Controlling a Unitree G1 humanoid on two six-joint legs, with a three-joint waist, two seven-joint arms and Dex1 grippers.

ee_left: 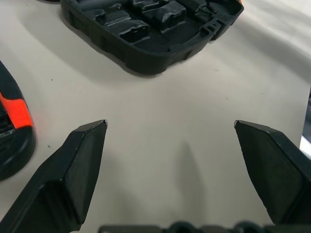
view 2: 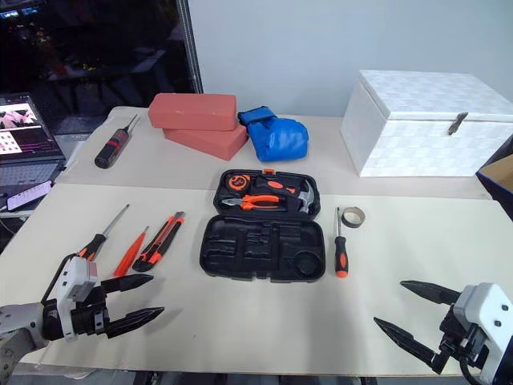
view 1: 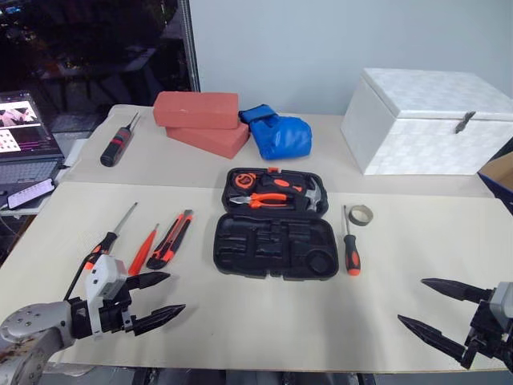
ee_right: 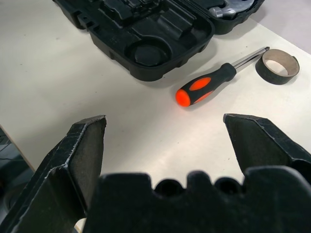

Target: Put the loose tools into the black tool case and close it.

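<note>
- The black tool case (view 1: 274,245) lies open in the middle of the cream table (view 1: 256,329), its empty moulded half toward the robot and the far half holding pliers (view 1: 260,200), a hammer (view 1: 313,192) and other orange-and-black tools.
- The left gripper (view 1: 156,298) hovers low over the table's near left edge, fingers spread wide with nothing between them; the case sits ahead of it and to its right, well apart.
- Three loose tools lie just beyond the left gripper: a black-and-orange screwdriver (view 1: 110,235) farthest left, a slim red screwdriver (view 1: 143,253) beside it, then an orange-black utility knife (view 1: 170,240) nearest the case. In the left wrist view the case's near corner (ee_left: 146,29) shows ahead of the fingertips.
- The right gripper (view 1: 437,309) hangs over the near right edge, fingers equally wide apart and empty.
- A second black-and-orange screwdriver (view 1: 351,245) lies just right of the case, handle toward the robot, ahead of and to the left of the right gripper; a roll of tape (view 1: 361,214) sits by its tip.
- At the far side rest a thicker black screwdriver with red bands (view 1: 117,143), two red bricks (view 1: 200,120), a blue glove (view 1: 276,132) and a white box (view 1: 425,120).
</note>
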